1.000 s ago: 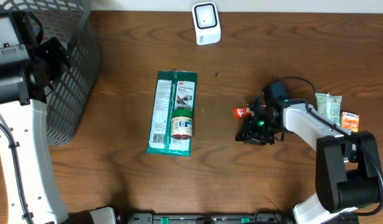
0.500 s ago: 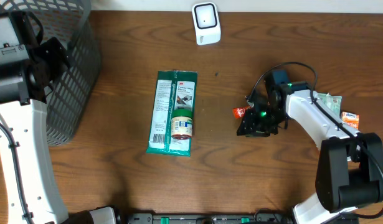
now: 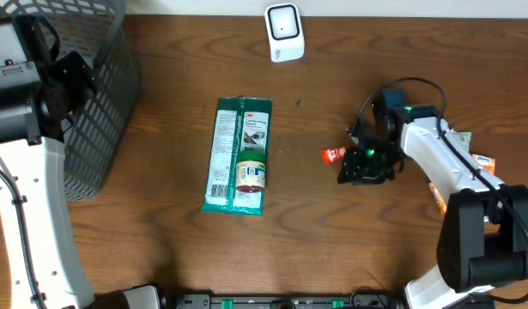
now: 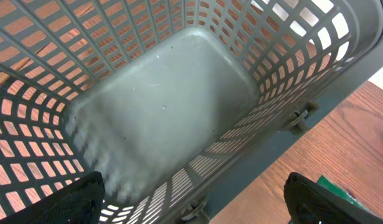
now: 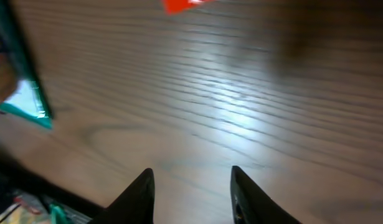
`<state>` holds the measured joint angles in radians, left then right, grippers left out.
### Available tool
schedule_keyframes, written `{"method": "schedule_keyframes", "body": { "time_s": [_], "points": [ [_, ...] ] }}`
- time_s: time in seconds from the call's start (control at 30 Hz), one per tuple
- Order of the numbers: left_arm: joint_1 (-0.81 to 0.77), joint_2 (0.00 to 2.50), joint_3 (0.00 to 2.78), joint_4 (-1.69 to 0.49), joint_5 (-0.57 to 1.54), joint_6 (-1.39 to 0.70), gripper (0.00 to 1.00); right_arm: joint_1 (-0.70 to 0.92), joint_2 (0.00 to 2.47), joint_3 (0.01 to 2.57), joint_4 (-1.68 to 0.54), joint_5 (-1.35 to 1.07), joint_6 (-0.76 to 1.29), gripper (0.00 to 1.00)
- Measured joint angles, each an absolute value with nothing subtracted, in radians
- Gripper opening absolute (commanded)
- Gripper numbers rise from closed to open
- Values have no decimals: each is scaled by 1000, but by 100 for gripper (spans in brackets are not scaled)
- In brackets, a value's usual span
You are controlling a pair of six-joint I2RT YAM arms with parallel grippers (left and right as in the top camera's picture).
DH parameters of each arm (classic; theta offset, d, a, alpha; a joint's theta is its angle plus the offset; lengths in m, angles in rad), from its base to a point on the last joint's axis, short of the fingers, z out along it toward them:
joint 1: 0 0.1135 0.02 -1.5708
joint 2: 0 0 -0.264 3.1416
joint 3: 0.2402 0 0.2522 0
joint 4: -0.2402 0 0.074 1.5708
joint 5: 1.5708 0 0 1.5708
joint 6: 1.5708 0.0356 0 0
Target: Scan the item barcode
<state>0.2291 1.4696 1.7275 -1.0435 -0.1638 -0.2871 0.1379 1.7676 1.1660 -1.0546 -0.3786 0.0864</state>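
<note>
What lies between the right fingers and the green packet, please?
Only a small red item, close by the right fingers; from there to the packet the table is bare, as the overhead view shows.

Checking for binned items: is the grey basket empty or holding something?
Empty: in the left wrist view the basket shows a bare floor, nothing inside.

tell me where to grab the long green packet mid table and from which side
Likely the half nearer the white scanner, coming from straight above and pinching across the narrow width. The green packet lies flat, so only its long edges offer a pinch; a small jar sits on the other half.
</note>
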Motion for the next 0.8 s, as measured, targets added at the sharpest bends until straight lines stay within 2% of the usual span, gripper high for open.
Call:
{"method": "schedule_keyframes", "body": {
  "time_s": [0.13, 0.43, 0.8],
  "points": [
    [229, 1470, 1728, -1044, -164, -287, 93, 134, 1768, 1166, -1054, -339, 83, 44],
    [229, 1470, 1728, -1043, -164, -287, 92, 134, 1768, 1166, -1050, -305, 82, 37],
    [229, 1470, 1728, -1044, -164, -287, 92, 158, 1768, 1119, -976, -297, 87, 40]
  ]
}}
